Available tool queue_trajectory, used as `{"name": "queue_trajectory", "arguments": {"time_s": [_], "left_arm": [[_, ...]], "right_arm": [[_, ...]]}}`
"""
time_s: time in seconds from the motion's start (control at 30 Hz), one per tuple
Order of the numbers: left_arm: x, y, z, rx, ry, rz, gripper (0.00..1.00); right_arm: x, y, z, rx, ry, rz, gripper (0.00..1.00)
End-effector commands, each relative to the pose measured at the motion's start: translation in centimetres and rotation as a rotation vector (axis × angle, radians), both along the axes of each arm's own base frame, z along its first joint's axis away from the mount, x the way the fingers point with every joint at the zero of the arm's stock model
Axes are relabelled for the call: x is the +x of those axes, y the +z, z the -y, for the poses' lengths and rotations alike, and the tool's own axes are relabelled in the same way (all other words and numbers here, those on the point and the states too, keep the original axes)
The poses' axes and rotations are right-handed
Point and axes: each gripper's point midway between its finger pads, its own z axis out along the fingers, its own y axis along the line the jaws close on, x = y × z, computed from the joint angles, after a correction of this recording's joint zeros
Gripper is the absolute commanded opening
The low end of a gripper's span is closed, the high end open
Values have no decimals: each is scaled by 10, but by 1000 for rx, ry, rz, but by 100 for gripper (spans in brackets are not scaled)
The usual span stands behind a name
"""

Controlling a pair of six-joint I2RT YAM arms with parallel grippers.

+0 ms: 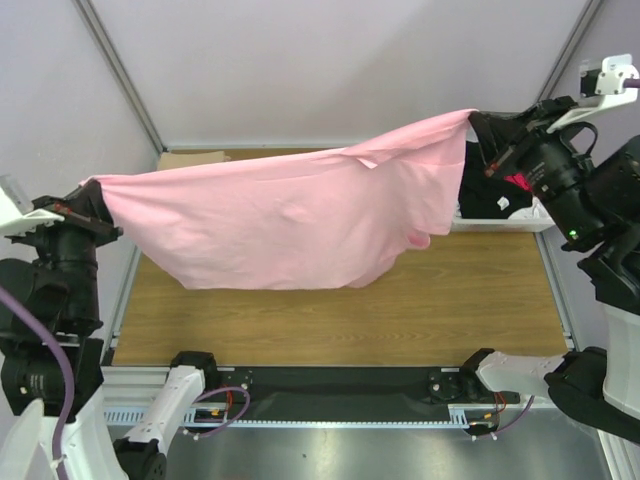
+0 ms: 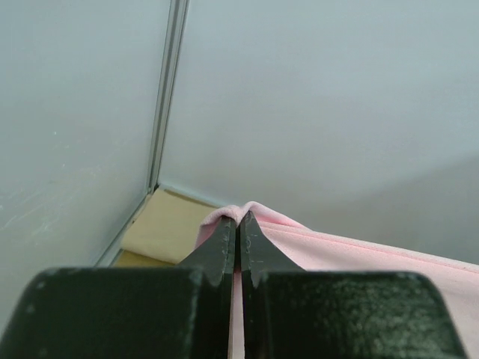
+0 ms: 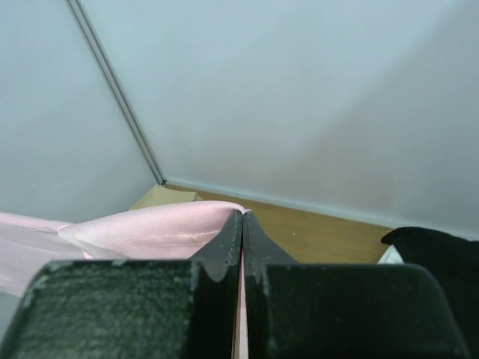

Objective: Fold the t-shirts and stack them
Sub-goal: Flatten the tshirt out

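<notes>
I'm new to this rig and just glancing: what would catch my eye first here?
A light pink t-shirt hangs stretched in the air across the wooden table. The left arm's fingers are shut on its left end, the right arm's fingers on its far right end. At the table's right edge, a white basket holds dark clothes.

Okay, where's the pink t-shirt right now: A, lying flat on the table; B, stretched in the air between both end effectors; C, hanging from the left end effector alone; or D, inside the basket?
B: the pink t-shirt spans the air, one end pinched in the shut left end effector, the other in the shut right end effector.
</notes>
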Motion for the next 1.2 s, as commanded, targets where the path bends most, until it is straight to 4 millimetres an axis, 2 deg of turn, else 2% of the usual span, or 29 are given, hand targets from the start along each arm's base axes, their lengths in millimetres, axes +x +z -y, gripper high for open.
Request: {"name": "queue_trajectory", "arguments": {"time_s": [0.0, 0.03, 0.07, 0.1, 0.17, 0.2, 0.3, 0.37, 0.43, 0.47, 0.5, 0.53, 0.57, 0.6, 0.63, 0.67, 0.7, 0.73, 0.77, 0.8, 0.87, 0.9, 0.93, 1.0, 1.03, 1.1, 1.13, 1.17], "left_arm": [[-9, 11, 0, 27, -1, 5, 0], [-10, 14, 3, 20, -18, 13, 0], [-15, 24, 5, 16, -34, 36, 0], [-7, 25, 12, 16, -69, 23, 0], [-5, 27, 14, -3, -81, 4, 0], [2, 23, 14, -6, -78, -21, 0], [41, -11, 3, -31, 0, -159, 0], [71, -34, 2, -38, 14, -230, 0], [91, -47, 6, -59, 2, -238, 0], [109, -64, 8, -68, -2, -260, 0], [119, -74, 10, -85, -6, -275, 0], [134, -101, 10, -91, 6, -340, 0], [142, -113, 10, -99, 9, -361, 0], [152, -118, 11, -108, 10, -348, 0], [161, -129, 11, -114, 13, -358, 0], [170, -156, 12, -113, 14, -406, 0], [184, -163, 12, -121, 19, -392, 0], [192, -176, 13, -126, 19, -410, 0], [200, -197, 14, -127, 19, -446, 0], [213, -216, 16, -129, 16, -479, 0], [232, -231, 18, -136, 12, -484, 0], [246, -253, 19, -133, 17, -530, 1], [254, -260, 21, -130, 17, -539, 0], [275, -268, 23, -121, 13, -531, 0], [289, -289, 23, -111, 20, -570, 0], [309, -288, 24, -99, 15, -554, 0], [320, -305, 26, -91, 18, -586, 0], [332, -295, 26, -91, 15, -552, 0]], "right_arm": [[-12, 13, 17, -38, -34, 41, 0], [-20, 24, 23, -24, -34, 67, 0], [-21, 22, 25, -35, -36, 58, 0], [-19, 21, 24, -42, -39, 52, 0], [-15, 15, 25, -58, -59, 27, 0], [-12, 12, 26, -64, -74, 14, 0], [11, -11, 27, -108, -164, -67, 0], [21, -13, 27, -105, -202, -74, 0], [35, -22, 23, -119, -222, -83, 0], [40, -16, 22, -101, -227, -53, 0], [56, -38, 15, -136, -230, -93, 0], [67, -43, 13, -118, -217, -101, 0], [79, -54, 12, -118, -212, -127, 0], [97, -90, 6, -145, -194, -204, 0], [106, -97, -6, -124, -116, -201, 0], [120, -114, 4, -98, -137, -233, 0], [128, -127, 2, -94, -124, -245, 0], [140, -168, -4, -118, -90, -310, 0], [151, -167, -6, -101, -85, -266, 0], [164, -182, -4, -110, -97, -280, 0], [181, -213, -14, -118, -50, -311, 0], [190, -225, -13, -120, -51, -336, 0], [204, -248, -19, -131, -32, -382, 0], [221, -268, -20, -135, -35, -397, 0], [234, -289, -22, -141, -31, -434, 0], [253, -295, -23, -123, -27, -415, 0], [267, -306, -24, -109, -21, -425, 0], [275, -310, -25, -107, -19, -427, 0]]}}
